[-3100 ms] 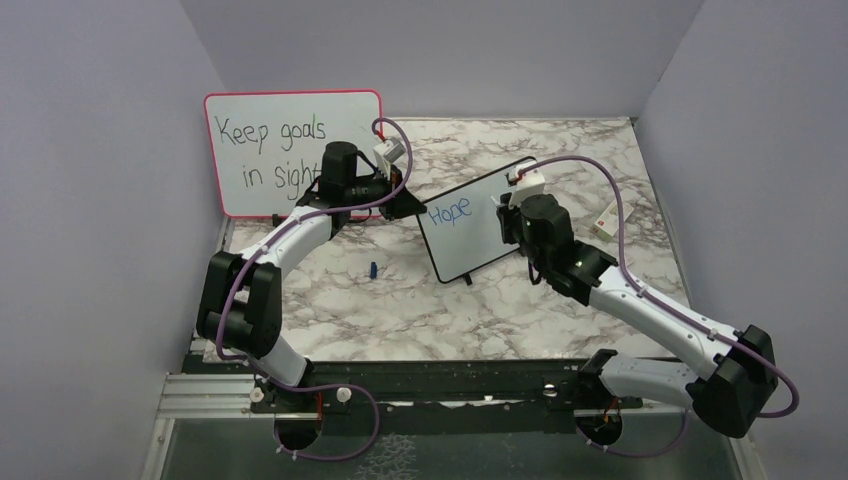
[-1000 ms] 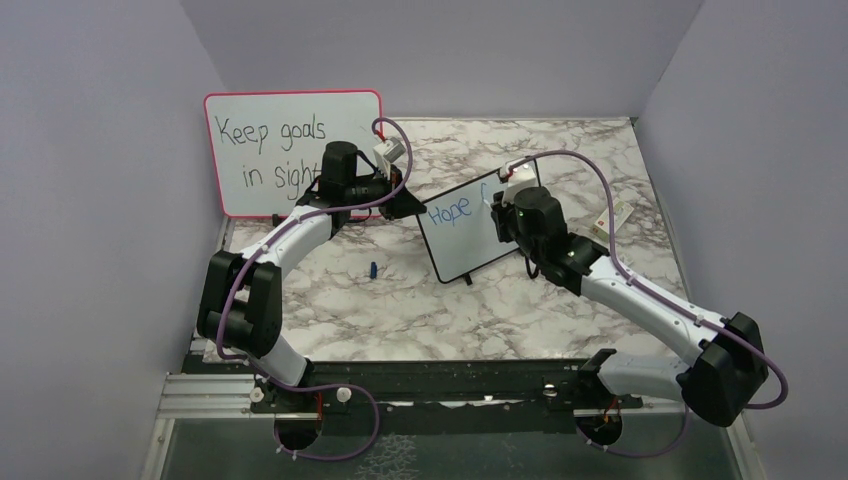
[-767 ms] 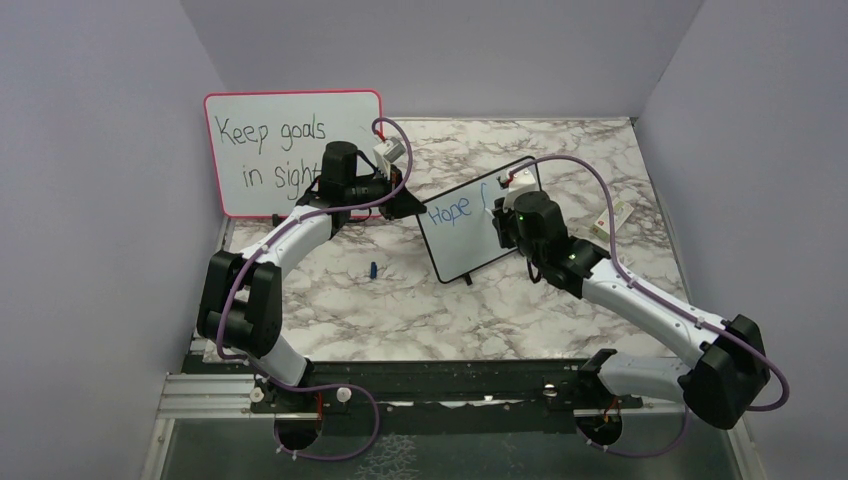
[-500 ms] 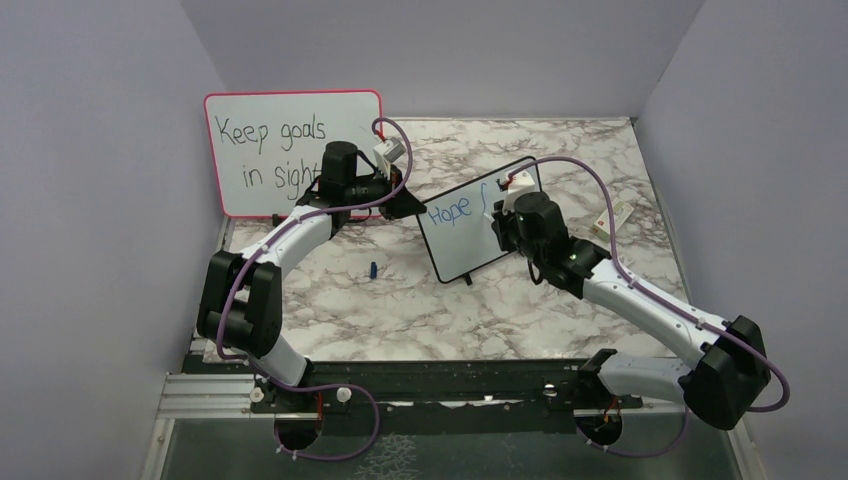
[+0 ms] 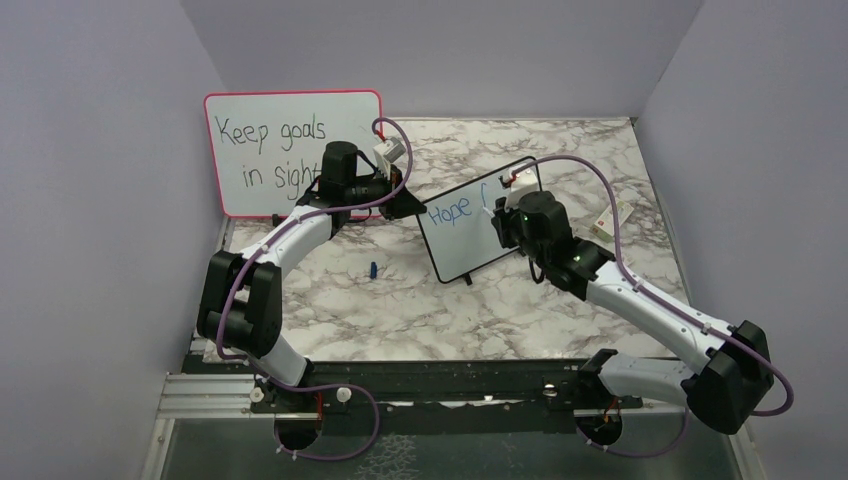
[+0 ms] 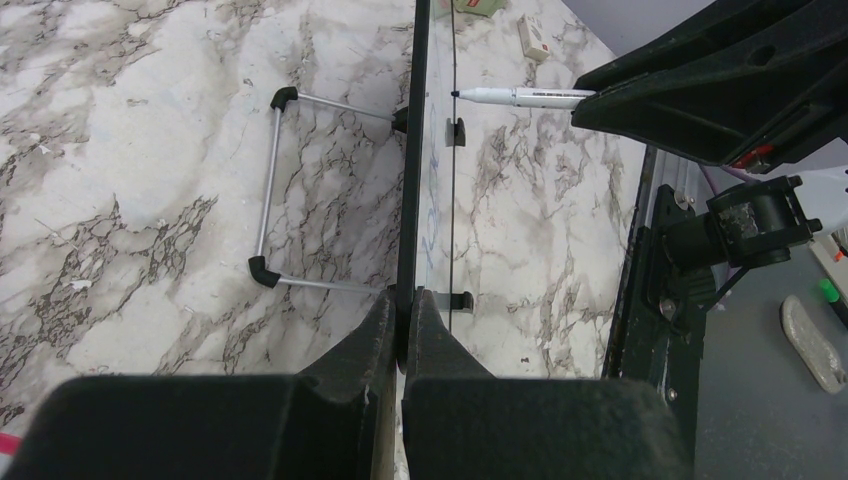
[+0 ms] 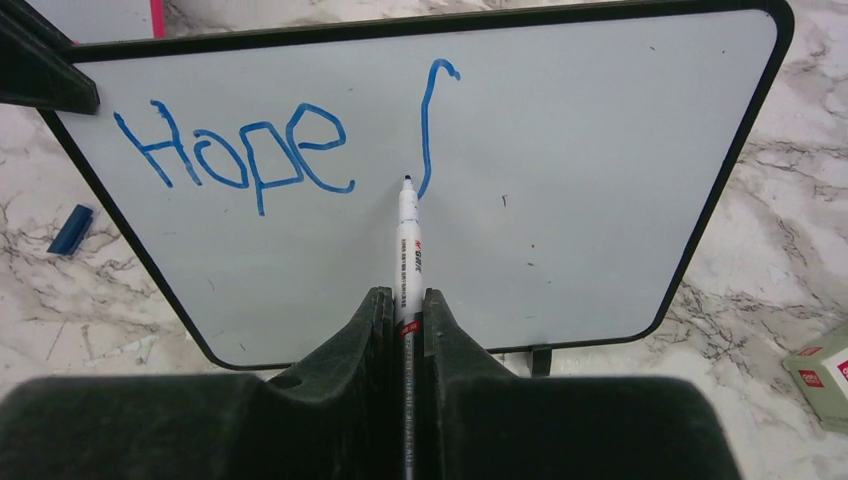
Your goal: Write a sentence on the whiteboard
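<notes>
Right gripper [image 7: 405,300] closed on a white marker [image 7: 408,230], the tip at the foot of a fresh blue stroke on the whiteboard [image 7: 600,200]; whether it presses the surface cannot be told. A few seconds earlier the sentence [image 7: 235,155] read only "Hope". A tall hooked downstroke, apparently the stem of an "f", now stands just to its right, so the second word is begun and most of the writing looks still to be done. The whiteboard stands tilted on its feet mid-table [image 5: 400,310], in front of the pink-framed board [image 5: 290,150]. Right arm: extended from its base at the near right, wrist aimed at the board face, having come down slightly with the stroke. Left gripper [image 6: 403,325]: shut on the frame at the board's left edge, steadying it, arm bent and unmoved. A blue cap [image 5: 372,270] lies on the table nearby
</notes>
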You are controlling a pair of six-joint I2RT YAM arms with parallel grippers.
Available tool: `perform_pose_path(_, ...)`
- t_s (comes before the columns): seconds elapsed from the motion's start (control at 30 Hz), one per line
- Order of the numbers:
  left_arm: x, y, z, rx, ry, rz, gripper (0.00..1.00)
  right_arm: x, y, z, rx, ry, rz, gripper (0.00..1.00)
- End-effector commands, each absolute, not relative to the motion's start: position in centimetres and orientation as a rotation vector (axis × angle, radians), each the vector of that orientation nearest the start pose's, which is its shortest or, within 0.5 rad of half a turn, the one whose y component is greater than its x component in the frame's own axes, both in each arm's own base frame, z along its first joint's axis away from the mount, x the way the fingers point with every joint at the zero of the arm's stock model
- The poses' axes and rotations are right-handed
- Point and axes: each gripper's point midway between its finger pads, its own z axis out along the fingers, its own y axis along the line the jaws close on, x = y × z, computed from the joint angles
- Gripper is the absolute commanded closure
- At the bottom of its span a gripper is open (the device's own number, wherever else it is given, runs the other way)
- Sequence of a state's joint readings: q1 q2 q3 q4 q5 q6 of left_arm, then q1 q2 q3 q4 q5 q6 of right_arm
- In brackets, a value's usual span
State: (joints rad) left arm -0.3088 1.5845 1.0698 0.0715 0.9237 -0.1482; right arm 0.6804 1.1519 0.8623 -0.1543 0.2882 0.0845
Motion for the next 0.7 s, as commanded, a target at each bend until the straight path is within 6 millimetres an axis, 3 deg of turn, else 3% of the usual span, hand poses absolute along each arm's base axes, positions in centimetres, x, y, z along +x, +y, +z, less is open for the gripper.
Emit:
perform_pose_path(0.0, 34.0, -25.9, 18.6, 0.779, 1.914, -1.217, 1.0, 33.0, 19.5, 22.8, -0.355, 1.872, 0.191, 0.99)
perform_pose_path(0.3, 34.0, -26.0, 18.6, 0.78, 1.914, -1.219, 1.0, 33.5, 20.1, 23.5, -0.357, 1.848, 0.205, 0.99)
perform_pose_path(0.67, 34.0, -26.0, 18.6, 0.781, 1.916, -1.218, 1.0, 34.1, 20.4, 22.8, -0.36, 1.859, 0.19, 0.99)
